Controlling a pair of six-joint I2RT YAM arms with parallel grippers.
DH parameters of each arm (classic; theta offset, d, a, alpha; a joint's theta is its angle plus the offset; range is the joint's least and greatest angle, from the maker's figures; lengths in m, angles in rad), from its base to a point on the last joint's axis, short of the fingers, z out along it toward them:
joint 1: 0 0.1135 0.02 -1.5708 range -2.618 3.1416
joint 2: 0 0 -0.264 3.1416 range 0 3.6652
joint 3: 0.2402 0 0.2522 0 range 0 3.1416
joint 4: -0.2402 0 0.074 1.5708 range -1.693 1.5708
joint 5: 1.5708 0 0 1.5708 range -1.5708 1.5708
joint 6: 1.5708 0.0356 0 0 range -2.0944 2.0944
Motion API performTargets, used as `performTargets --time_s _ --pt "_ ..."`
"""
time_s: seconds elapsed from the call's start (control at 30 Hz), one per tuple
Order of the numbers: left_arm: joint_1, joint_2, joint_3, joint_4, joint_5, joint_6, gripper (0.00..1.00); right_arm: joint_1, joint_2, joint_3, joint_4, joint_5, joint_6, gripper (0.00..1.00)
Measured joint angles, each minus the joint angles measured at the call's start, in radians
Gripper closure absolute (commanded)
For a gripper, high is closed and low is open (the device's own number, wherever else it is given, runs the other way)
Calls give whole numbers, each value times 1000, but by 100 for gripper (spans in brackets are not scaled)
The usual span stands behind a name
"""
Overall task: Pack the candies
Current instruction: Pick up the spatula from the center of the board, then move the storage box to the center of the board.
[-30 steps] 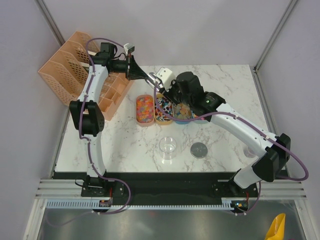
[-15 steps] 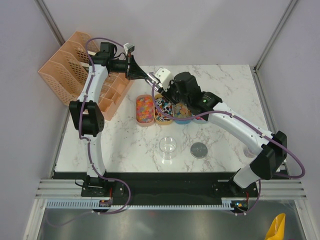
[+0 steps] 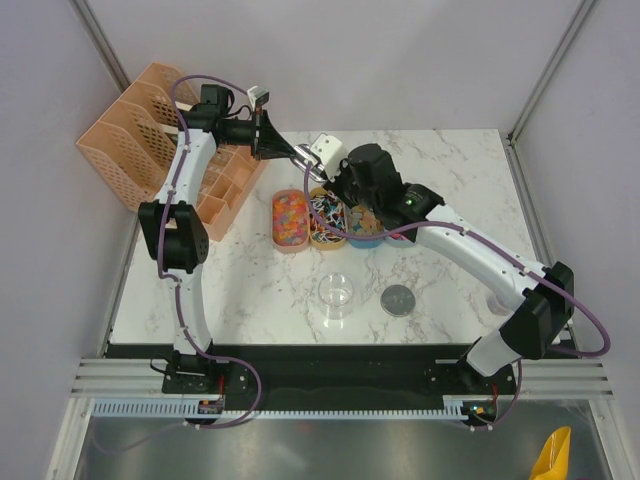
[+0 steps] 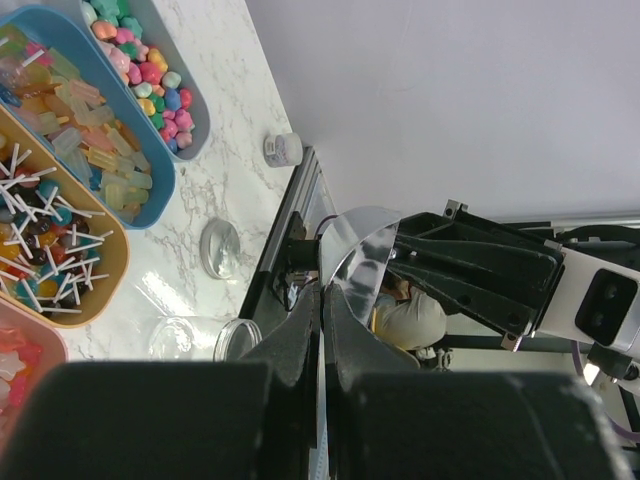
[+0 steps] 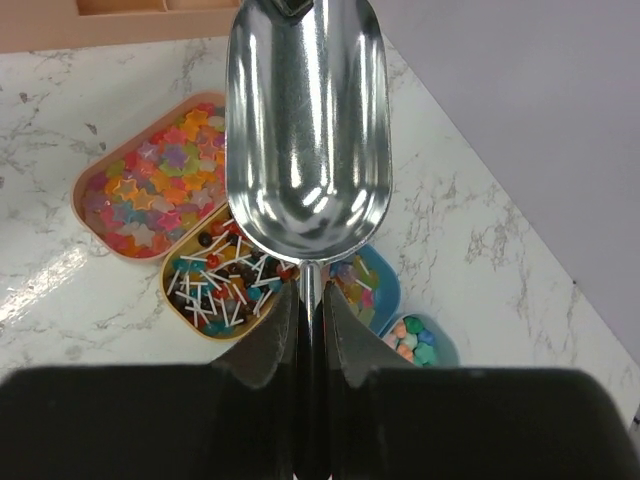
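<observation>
Left gripper [image 4: 325,320] and right gripper [image 5: 308,300] both pinching scoop [image 5: 305,130], candies [image 5: 215,275] beneath right gripper.

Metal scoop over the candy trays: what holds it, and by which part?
Both claws: the right claw pinches the thin handle of the scoop, and the left claw appears to grip its bowl's far rim.

Four oval trays [image 4: 165,200] of candies [image 5: 160,180] — one metal scoop [image 5: 308,120], one clear jar [image 3: 337,292], one grey lid [image 3: 400,299].

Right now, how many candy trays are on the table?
4, in one row: pink tray of stars, orange tray of lollipops, blue tray of pastel bars, end tray of balls. No others show.
</observation>
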Motion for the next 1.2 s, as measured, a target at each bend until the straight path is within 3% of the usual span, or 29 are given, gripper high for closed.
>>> performTargets --time_s 0.03,0.07,0.47,0.5,0.6,0.77,0.87,1.03,1.2 --pt "0 0 0 -1 0 2 98 0 0 0 0 2 4 92" --pt "-1 0 0 -1 -2 4 98 0 0 0 0 0 6 99" --pt "-6 0 22 -70 -54 82 97 0 -6 -8 -11 -11 19 100" --pt "-6 0 32 -84 -63 95 87 0 -11 -12 -12 -13 20 100" --pt "-17 0 66 -123 -98 140 67 -7 -38 -17 -28 -19 25 100" --pt "-23 0 154 -166 -228 225 59 -55 -101 -39 -69 -46 61 100" --pt "-19 -17 168 -163 -372 297 58 -157 -149 -67 -92 -55 108 100" --pt "-17 -185 -172 -35 -624 408 63 -354 -220 -152 -163 -54 169 100" --pt "-34 -362 -599 119 -850 507 71 -373 -225 -206 -307 -79 171 100"
